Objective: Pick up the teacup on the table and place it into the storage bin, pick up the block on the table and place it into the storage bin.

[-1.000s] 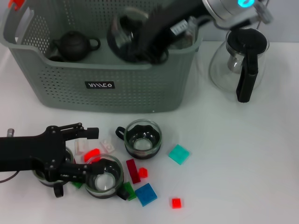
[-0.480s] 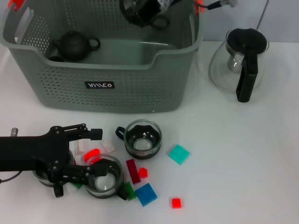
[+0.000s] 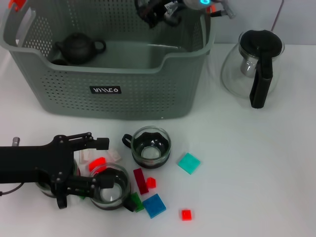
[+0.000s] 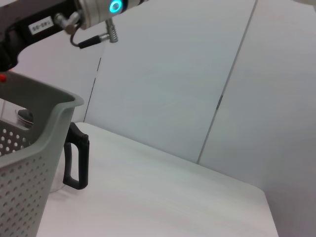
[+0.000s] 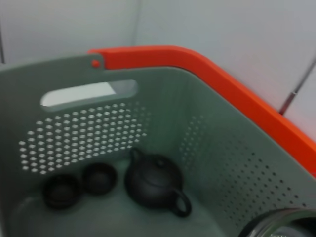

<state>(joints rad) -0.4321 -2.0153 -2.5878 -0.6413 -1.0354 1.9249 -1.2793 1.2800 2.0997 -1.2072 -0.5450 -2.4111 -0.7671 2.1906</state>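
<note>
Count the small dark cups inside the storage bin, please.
2. Both small dark cups sit on the floor of the storage bin, side by side next to the dark teapot: one nearer it, one farther. Others may be hidden.

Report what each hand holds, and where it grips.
Right hand: seemingly a glass teacup over the storage bin; grip point hidden. Left hand: open, holding nothing.
</note>
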